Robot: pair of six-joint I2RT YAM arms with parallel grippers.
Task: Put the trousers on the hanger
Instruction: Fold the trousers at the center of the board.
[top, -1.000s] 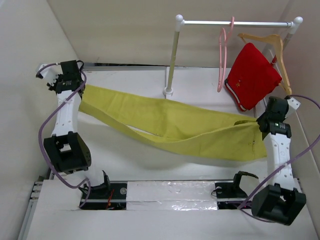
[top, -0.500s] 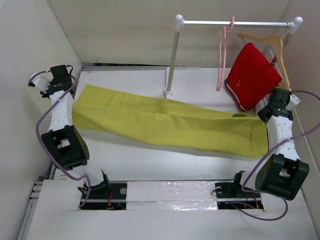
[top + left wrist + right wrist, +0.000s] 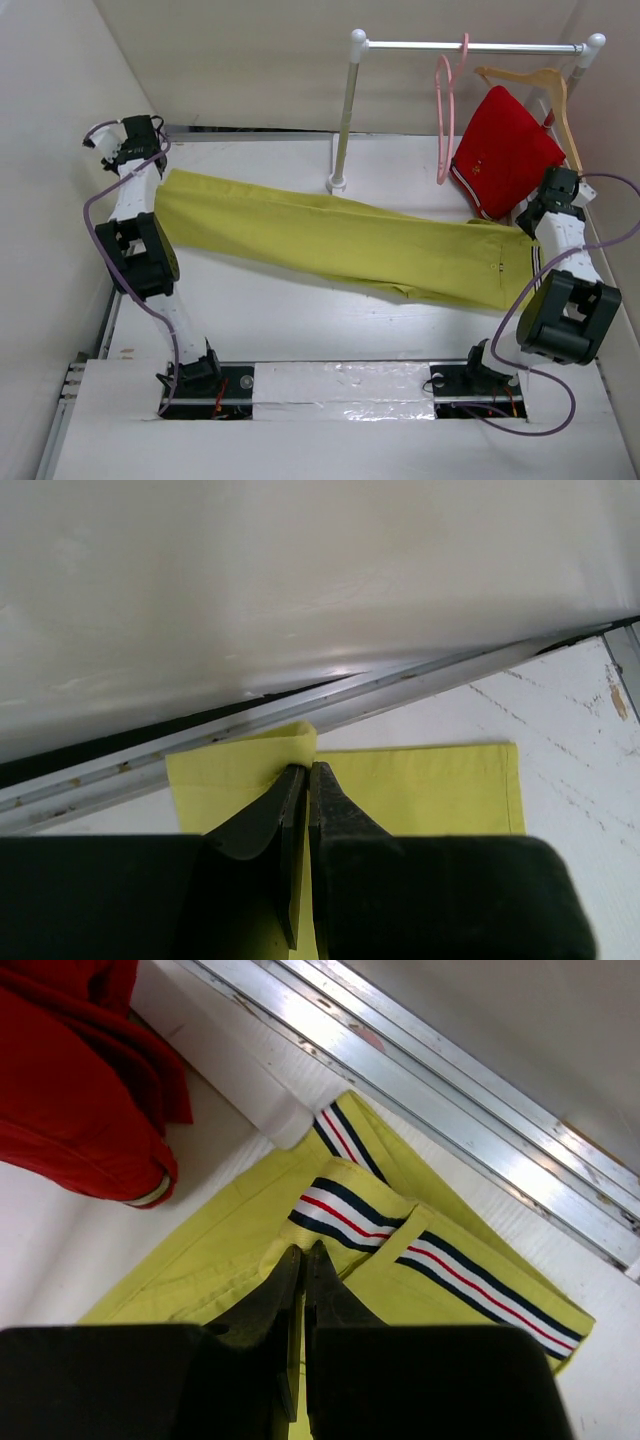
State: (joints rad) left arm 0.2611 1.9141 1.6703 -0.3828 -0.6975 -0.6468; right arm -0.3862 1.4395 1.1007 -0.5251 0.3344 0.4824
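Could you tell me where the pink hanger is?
Top view, far right: the hanger hangs on the rail, just left of the red garment.

A white table (image 3: 270, 310) sits boxed in by 3 plain beige walls (image 3: 230, 60), left, far and right, under even light. A metal track (image 3: 250, 131) runs along its far edge. At far right a chrome rail (image 3: 500, 46) stands on white posts (image 3: 345, 110). A foil strip (image 3: 340, 385) crosses the near edge.
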